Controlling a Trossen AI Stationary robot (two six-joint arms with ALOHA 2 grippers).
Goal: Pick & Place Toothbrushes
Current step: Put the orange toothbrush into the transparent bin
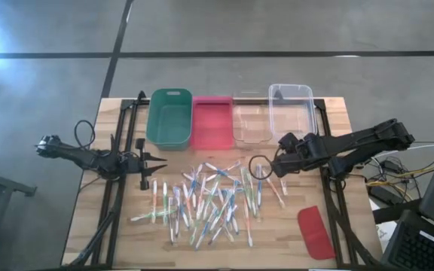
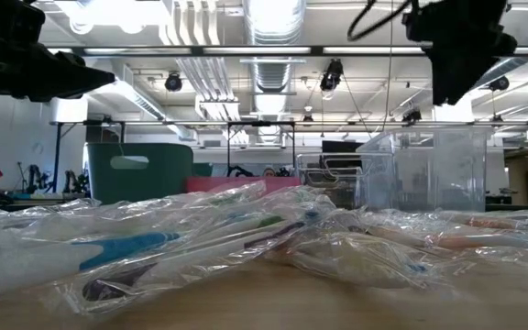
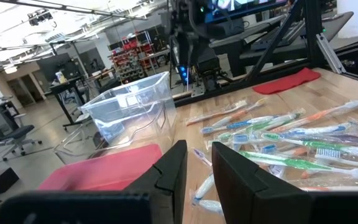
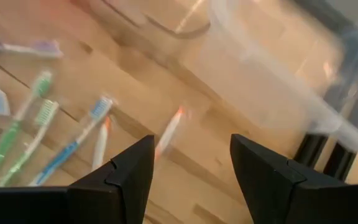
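Table (image 1: 330,120), pale wood planks, carrying all items; toothbrushes (image 1: 206,203), some dozens, wrapped in clear film, lying loose and crisscrossed in a heap on the middle of the table, a few strays reaching toward the right arm; accents green, blue, orange and pale; none lifted; along the far edge a row of four containers side by side: green bin (image 1: 169,118), red tray (image 1: 212,122), low clear tray (image 1: 250,123), tall clear tub (image 1: 291,111), the last at the right end of the row; red lid (image 1: 316,232), flat, lying alone near the front right corner, well apart from the heap; left hand (image 1: 151,172), at the left side of the table just beside the heap's left edge, above the wood, fingers (image 3: 169,174) parted by a narrow gap, nothing between them; right hand (image 1: 261,167), over the heap's upper right edge, close in front of the clear containers, its two dark fingers (image 4: 126,174) spread wide, empty, hanging above the table with several toothbrushes on the wood beneath; low view shows the film-wrapped heap in front and both hands raised clear of it.
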